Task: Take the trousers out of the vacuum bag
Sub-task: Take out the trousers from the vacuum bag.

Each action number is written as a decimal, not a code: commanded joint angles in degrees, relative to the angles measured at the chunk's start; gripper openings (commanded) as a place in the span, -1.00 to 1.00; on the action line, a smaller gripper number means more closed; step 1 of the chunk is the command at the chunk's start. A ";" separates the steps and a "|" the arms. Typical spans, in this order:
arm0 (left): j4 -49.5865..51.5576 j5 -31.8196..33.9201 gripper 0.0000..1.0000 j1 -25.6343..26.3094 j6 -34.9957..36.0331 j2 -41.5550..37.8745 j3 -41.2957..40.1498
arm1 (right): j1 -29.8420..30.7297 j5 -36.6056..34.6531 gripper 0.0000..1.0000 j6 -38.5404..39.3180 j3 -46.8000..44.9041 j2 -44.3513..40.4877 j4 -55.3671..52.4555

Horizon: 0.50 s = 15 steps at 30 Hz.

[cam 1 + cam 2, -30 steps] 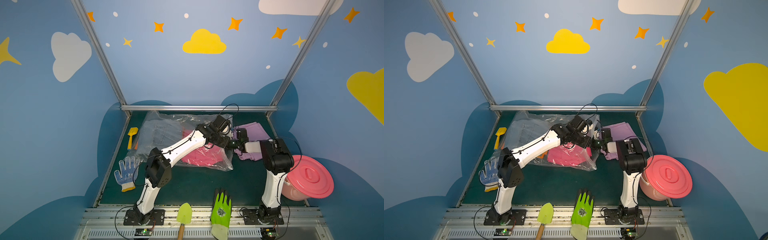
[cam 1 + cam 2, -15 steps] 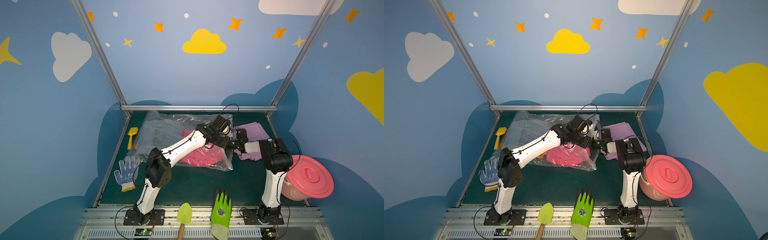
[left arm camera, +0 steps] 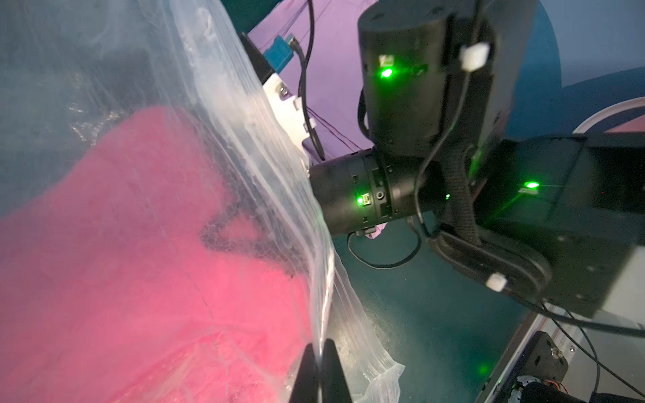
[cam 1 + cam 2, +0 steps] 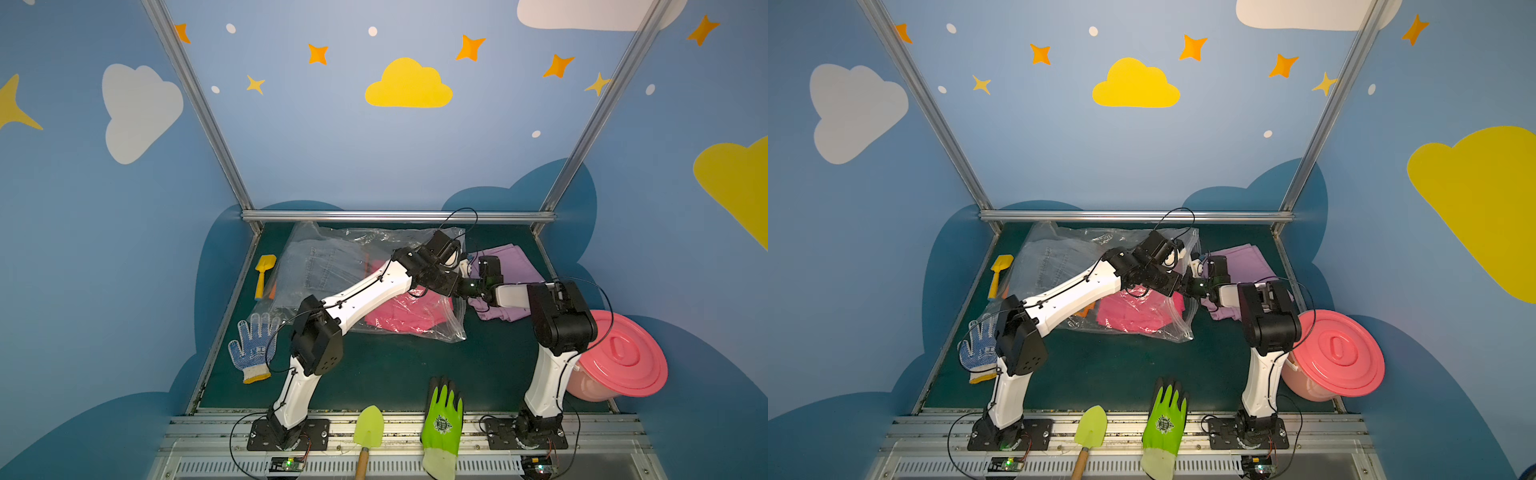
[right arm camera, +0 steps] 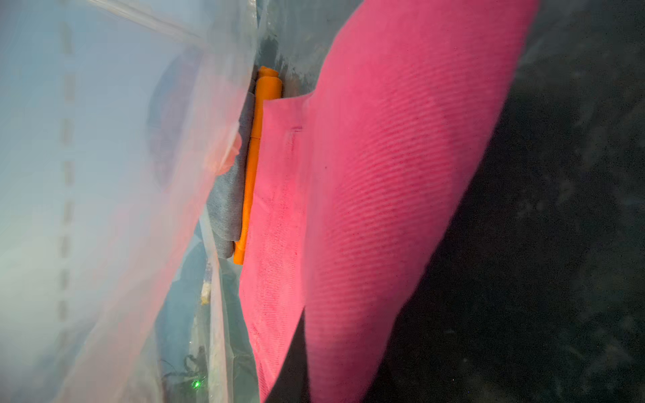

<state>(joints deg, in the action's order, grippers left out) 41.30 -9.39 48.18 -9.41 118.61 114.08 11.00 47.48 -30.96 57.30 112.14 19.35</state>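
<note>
The clear vacuum bag (image 4: pixel 340 257) (image 4: pixel 1059 257) lies at the back of the green table. My left gripper (image 3: pixel 319 352) is shut on the plastic film of its open edge and holds that edge up. Inside lie the hot pink trousers (image 4: pixel 399 316) (image 3: pixel 139 279), the denim trousers (image 4: pixel 320 266) and the orange trousers (image 5: pixel 260 139). My right gripper (image 5: pixel 335 370) reaches into the bag's mouth and is shut on a fold of the hot pink trousers (image 5: pixel 384 174). In both top views the left arm hides it. The lilac trousers (image 4: pixel 511 266) (image 4: pixel 1246 259) lie outside the bag, under the right arm.
A blue-dotted white glove (image 4: pixel 253 347) and a yellow toy shovel (image 4: pixel 264 274) lie at the left edge. A green glove (image 4: pixel 442 415) and a green trowel (image 4: pixel 368 424) sit at the front edge. A pink lidded bucket (image 4: pixel 621 357) stands at the right.
My right gripper has closed on the pink trousers inside the bag. Both arms have hardly moved, and the left gripper still holds the bag's edge.
</note>
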 commanded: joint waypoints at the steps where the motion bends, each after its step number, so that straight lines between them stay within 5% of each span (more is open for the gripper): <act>1: 0.36 1.04 -0.91 -0.11 0.27 -2.16 0.00 | -1.11 1.21 -1.00 1.85 -0.37 -3.77 -1.00; 15: 0.54 1.47 -0.91 -0.63 0.10 -2.04 -0.13 | -4.27 1.81 -1.00 2.22 -1.84 -9.38 -3.48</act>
<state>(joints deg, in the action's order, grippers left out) 41.32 -8.67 47.99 -9.41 118.61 114.08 7.70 47.57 -29.52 55.53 106.17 15.05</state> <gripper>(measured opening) 0.050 0.135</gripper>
